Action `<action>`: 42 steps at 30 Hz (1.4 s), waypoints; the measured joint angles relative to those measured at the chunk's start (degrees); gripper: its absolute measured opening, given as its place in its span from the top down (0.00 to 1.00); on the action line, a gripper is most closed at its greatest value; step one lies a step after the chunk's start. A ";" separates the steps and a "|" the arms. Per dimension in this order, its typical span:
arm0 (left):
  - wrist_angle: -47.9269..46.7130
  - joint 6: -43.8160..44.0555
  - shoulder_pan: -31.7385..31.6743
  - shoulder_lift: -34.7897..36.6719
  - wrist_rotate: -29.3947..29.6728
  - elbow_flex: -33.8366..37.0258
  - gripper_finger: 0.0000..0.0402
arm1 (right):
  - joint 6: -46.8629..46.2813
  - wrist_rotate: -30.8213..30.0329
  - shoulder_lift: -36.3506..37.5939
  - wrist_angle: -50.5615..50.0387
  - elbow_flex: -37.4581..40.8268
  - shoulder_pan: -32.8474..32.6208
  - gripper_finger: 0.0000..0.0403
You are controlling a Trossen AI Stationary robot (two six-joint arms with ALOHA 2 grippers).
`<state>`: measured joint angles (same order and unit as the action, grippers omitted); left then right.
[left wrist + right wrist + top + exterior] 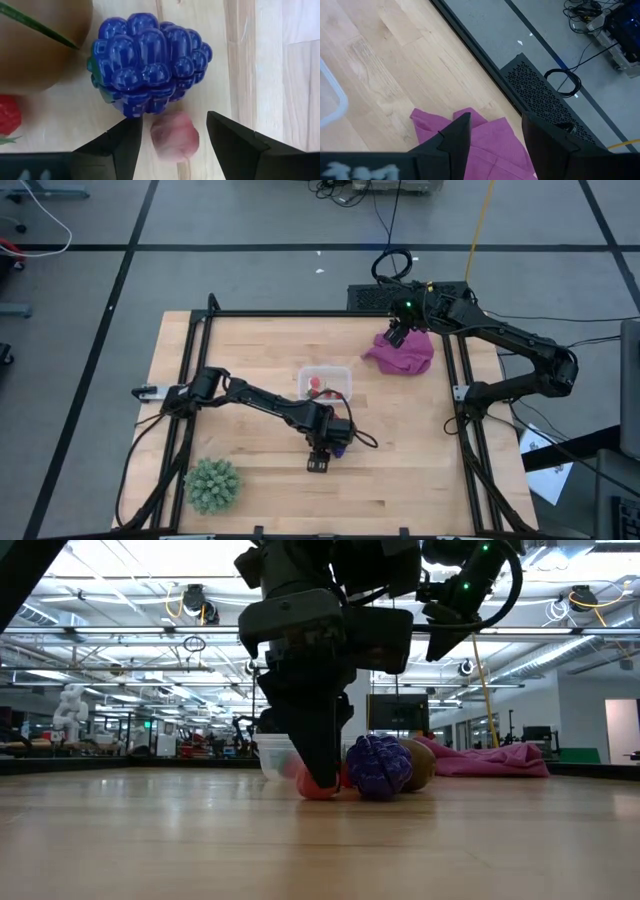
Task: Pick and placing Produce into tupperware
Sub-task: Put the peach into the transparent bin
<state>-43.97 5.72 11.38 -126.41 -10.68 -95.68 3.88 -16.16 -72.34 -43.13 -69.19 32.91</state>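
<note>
The left gripper [320,464] is down at the wooden table [420,470], just on the near side of the clear tupperware [325,381]. In the left wrist view its two dark fingers [120,147] stand apart on either side of a small pale red strawberry piece [175,136], with a gap visible between each finger and the fruit, so the jaws are open around it and not clamped. Just beyond that piece lies the dark purple grape cluster [149,62], and beside the cluster sits the brown round piece [35,55]; another red strawberry piece [9,114] shows at the edge of that view. The low view shows the same group on the tabletop: the left arm's fingers reaching down to the red piece [318,785], the grape cluster [378,766] right next to it and the brown piece [420,765] touching the cluster from behind. The tupperware stands near the middle of the table with at least one red piece [316,387] inside. The right gripper [397,337] hangs over the purple-magenta cloth [405,352] at the far right part of the table, its fingers [455,137] apart and holding nothing. A spiky green ball [212,484] rests near the table's front left corner.
</note>
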 joint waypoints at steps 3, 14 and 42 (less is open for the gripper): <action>-0.98 0.00 0.00 0.00 0.02 0.00 0.43 | 0.00 0.02 0.00 0.00 0.00 0.00 0.58; -2.31 0.03 0.00 0.00 0.27 -0.07 0.44 | 0.00 0.02 0.00 0.00 0.00 0.00 0.58; -14.08 -0.05 -2.86 16.16 12.57 -0.11 0.69 | -0.17 0.00 0.00 0.00 0.00 -0.02 0.58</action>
<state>-58.05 5.66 8.51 -110.25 1.89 -95.79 3.70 -16.16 -72.34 -43.14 -69.19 32.88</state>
